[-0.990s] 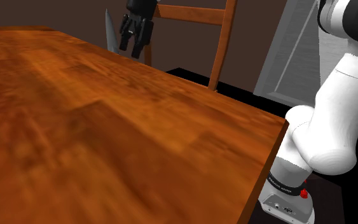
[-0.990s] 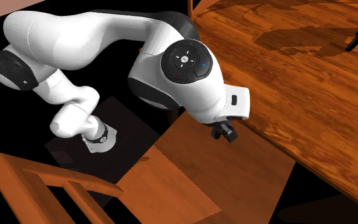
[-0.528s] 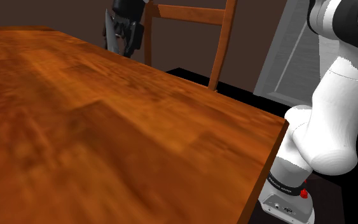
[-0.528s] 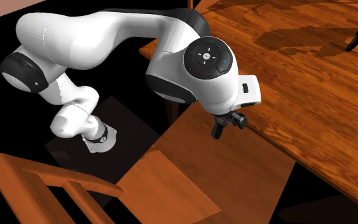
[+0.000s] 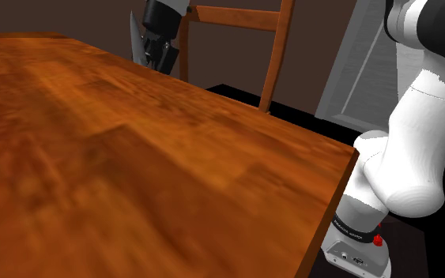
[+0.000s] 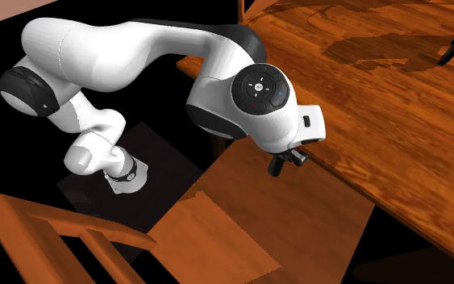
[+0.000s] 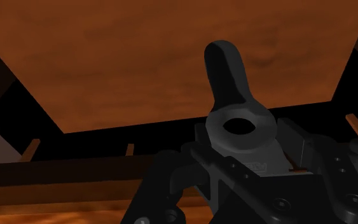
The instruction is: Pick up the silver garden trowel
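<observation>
Though your gripper (image 5: 161, 57) sits beside the trowel (image 5: 136, 35) at the far table (image 5: 213, 174) edge, grip state cannot be told; lift seemingly outstanding.

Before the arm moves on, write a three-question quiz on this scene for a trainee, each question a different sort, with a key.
1. True or false: in the shoulder view the claw appears right beside the trowel, by its silver blade.
2. The table top is: A glass, B brown wood, C white plastic.
3. Fill in: behind the table stands a wooden ____.
Key: 1 true; 2 B; 3 chair.
</observation>
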